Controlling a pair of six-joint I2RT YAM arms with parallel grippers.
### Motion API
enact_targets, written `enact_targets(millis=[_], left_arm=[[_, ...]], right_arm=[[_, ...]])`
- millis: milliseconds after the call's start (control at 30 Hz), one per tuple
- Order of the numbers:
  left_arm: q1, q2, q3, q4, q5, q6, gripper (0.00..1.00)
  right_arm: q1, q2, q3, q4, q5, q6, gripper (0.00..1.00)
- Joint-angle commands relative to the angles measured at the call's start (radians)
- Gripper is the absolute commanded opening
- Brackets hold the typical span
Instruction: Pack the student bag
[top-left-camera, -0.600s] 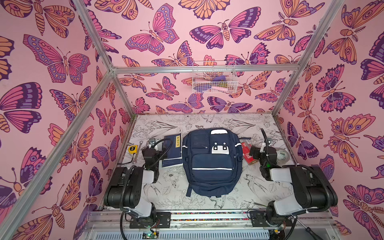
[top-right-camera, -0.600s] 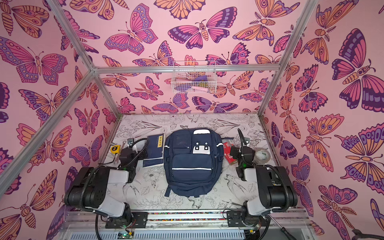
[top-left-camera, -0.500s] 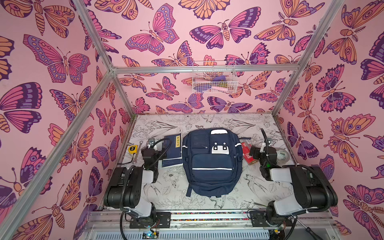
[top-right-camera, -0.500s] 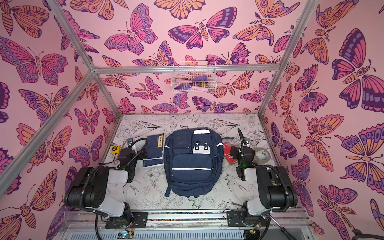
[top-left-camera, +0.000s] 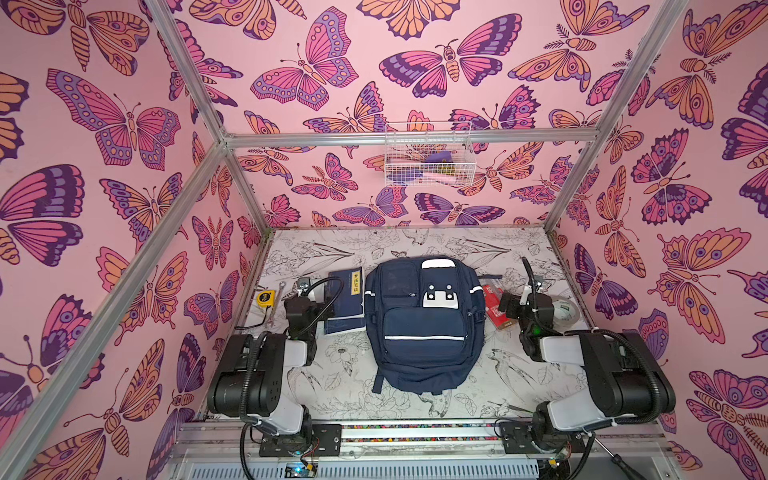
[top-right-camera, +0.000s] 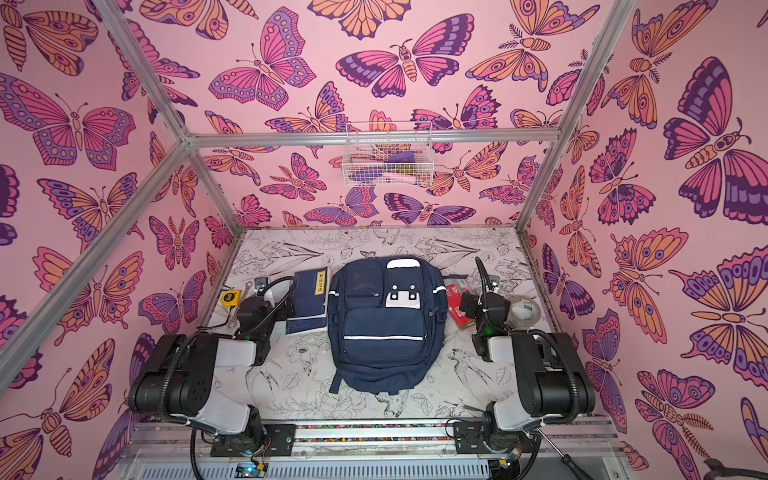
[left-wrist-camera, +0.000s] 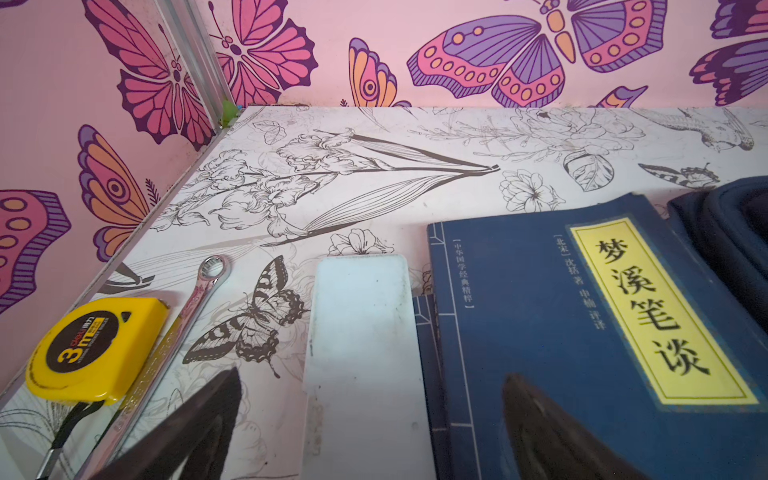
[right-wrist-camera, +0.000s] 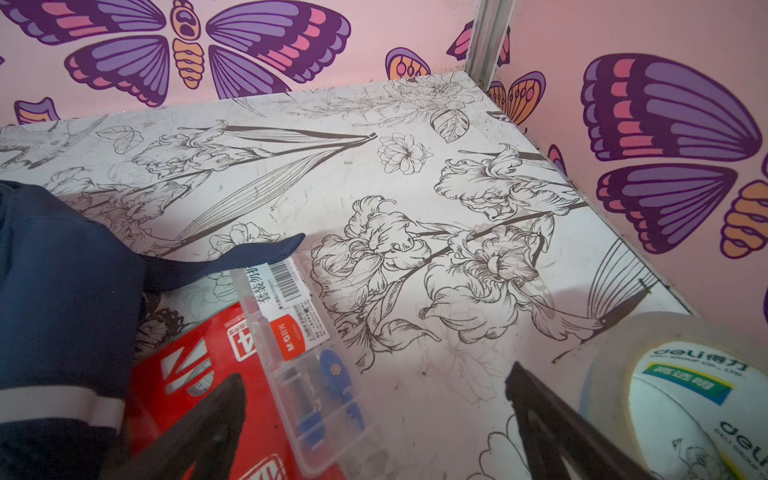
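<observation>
Hovering wide open and empty, my left claw (left-wrist-camera: 372, 378) sits over a white slab (left-wrist-camera: 361, 324) beside the book (left-wrist-camera: 540, 311), near the table's (top-left-camera: 415, 245) left edge. My right claw (right-wrist-camera: 376, 376), equally wide, is over the pen box (right-wrist-camera: 316, 374), next to the tape roll (right-wrist-camera: 685, 395). The student bag (top-left-camera: 424, 328) lies flat at the table's centre, apparently zipped. I would open it first, gripping the zip pull squarely.

The student bag (top-left-camera: 424, 332) (top-right-camera: 382, 332), a navy blue fabric backpack, was laid flat, front side up, at the middle of the worktop (top-left-camera: 345, 374), its top end turned toward the far edge. Thin white stripes, front zip pockets and a white patch with dark dots were displayed; loose straps were trailed from its near end.
</observation>
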Motion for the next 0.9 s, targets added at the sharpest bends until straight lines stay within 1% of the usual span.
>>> enact_targets(millis=[0, 500, 567, 600, 633, 667, 700, 733, 767, 800, 833, 867], left_arm=[[0.006, -0.005, 0.006, 0.002, 0.022, -0.01, 1.0], [0.008, -0.005, 0.006, 0.0, 0.025, -0.013, 0.99], [0.005, -0.01, 0.006, 0.0, 0.021, -0.007, 1.0], [-0.001, -0.034, 0.029, -0.059, -0.001, 0.001, 1.0], [-0.013, -0.083, 0.094, -0.225, -0.052, -0.002, 1.0], [-0.017, -0.123, 0.177, -0.401, -0.093, -0.014, 1.0], [-0.021, -0.145, 0.279, -0.554, -0.183, -0.063, 1.0], [-0.019, -0.178, 0.358, -0.677, -0.265, -0.156, 1.0], [-0.013, -0.207, 0.415, -0.778, -0.275, -0.243, 1.0], [-0.011, -0.233, 0.488, -0.918, -0.251, -0.354, 0.98], [-0.012, -0.249, 0.545, -1.026, -0.193, -0.452, 0.94], [-0.03, -0.261, 0.578, -1.108, -0.118, -0.555, 0.9]], right_arm=[[-0.002, -0.017, 0.015, 0.019, -0.007, -0.007, 0.99], [-0.002, -0.017, 0.014, 0.019, -0.007, -0.007, 0.99], [0.0, -0.026, 0.009, 0.067, 0.011, -0.015, 0.99], [0.027, -0.099, 0.03, -0.037, 0.078, -0.024, 0.99], [0.053, -0.197, 0.097, -0.24, 0.129, -0.027, 0.99], [0.064, -0.272, 0.181, -0.436, 0.162, 0.015, 0.99], [0.065, -0.338, 0.293, -0.669, 0.191, 0.139, 0.99], [0.065, -0.381, 0.408, -0.902, 0.214, 0.296, 0.99], [0.065, -0.402, 0.479, -1.041, 0.209, 0.402, 0.99], [0.065, -0.415, 0.52, -1.133, 0.199, 0.485, 0.99], [0.064, -0.421, 0.519, -1.175, 0.206, 0.576, 0.99], [0.056, -0.428, 0.486, -1.159, 0.164, 0.658, 0.99]])
